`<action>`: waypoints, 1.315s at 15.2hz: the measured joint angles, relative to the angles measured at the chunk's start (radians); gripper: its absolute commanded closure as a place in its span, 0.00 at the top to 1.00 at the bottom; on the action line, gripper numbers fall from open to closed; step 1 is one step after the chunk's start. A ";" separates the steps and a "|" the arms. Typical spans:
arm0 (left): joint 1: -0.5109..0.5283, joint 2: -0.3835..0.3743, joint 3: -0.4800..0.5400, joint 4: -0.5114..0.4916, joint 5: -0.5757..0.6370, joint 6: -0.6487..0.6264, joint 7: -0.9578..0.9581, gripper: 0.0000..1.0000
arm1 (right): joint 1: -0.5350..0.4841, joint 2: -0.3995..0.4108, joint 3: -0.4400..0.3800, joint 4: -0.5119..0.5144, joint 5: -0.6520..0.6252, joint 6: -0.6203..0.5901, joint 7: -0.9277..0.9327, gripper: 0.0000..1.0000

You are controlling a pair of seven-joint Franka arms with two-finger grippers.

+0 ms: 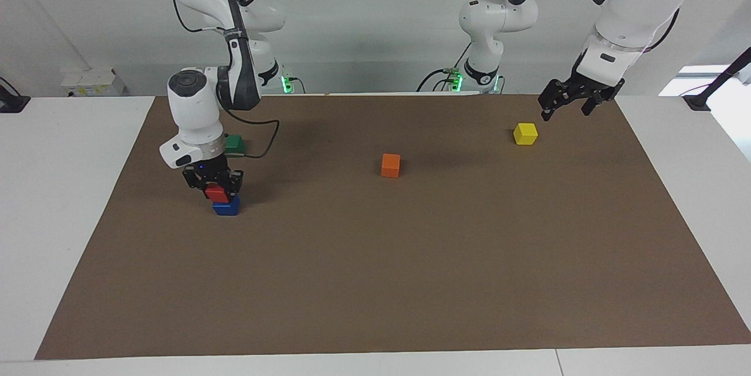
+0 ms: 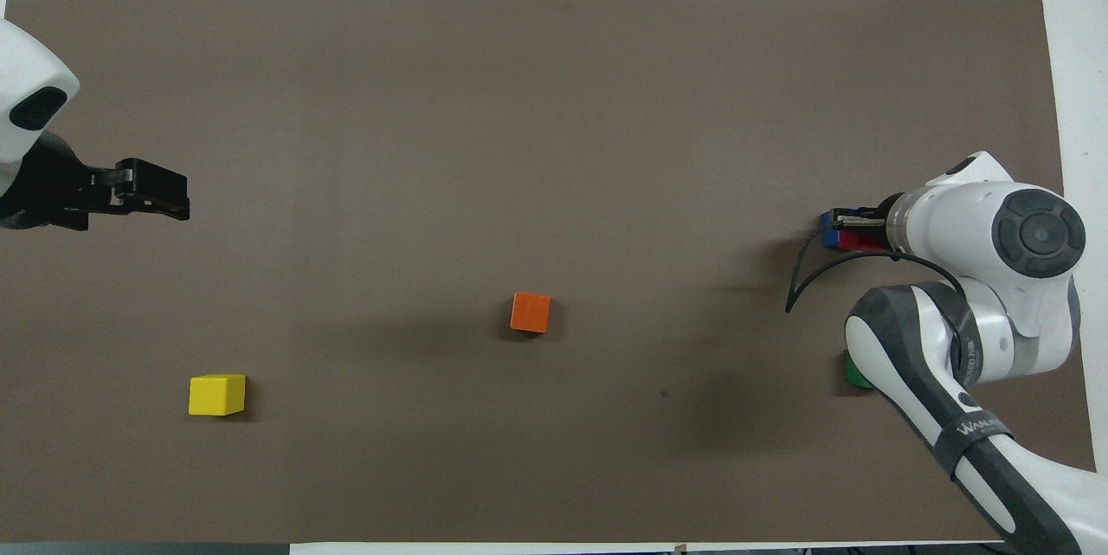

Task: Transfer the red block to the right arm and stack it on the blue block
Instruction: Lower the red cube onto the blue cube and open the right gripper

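Now the right end effector (image 1: 217, 187) pinches the red block (image 1: 217, 193), resting on the blue block (image 1: 226, 207).

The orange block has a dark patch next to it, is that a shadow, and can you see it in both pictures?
Yes: in the facing view the orange block casts a soft shadow on the brown mat toward the left arm's end; in the overhead view the same faint shadow spreads beside the block, blurry-edged, so the light is diffuse.
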 measured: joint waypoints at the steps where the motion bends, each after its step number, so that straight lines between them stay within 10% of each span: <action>1: 0.000 0.000 0.003 0.000 0.000 0.000 -0.003 1.00 | 0.000 0.000 0.000 0.000 0.000 0.000 0.000 0.51; 6: 0.001 0.000 0.010 0.001 0.000 0.000 -0.006 1.00 | -0.001 0.001 0.000 0.003 0.000 0.001 0.000 1.00; 12: 0.002 0.000 0.039 0.001 0.000 0.000 -0.007 1.00 | -0.001 0.002 0.000 0.031 0.000 -0.025 -0.003 1.00; 20: -0.001 -0.001 0.031 0.002 0.000 0.000 -0.007 1.00 | -0.001 -0.067 0.001 0.354 0.120 -0.499 -0.236 1.00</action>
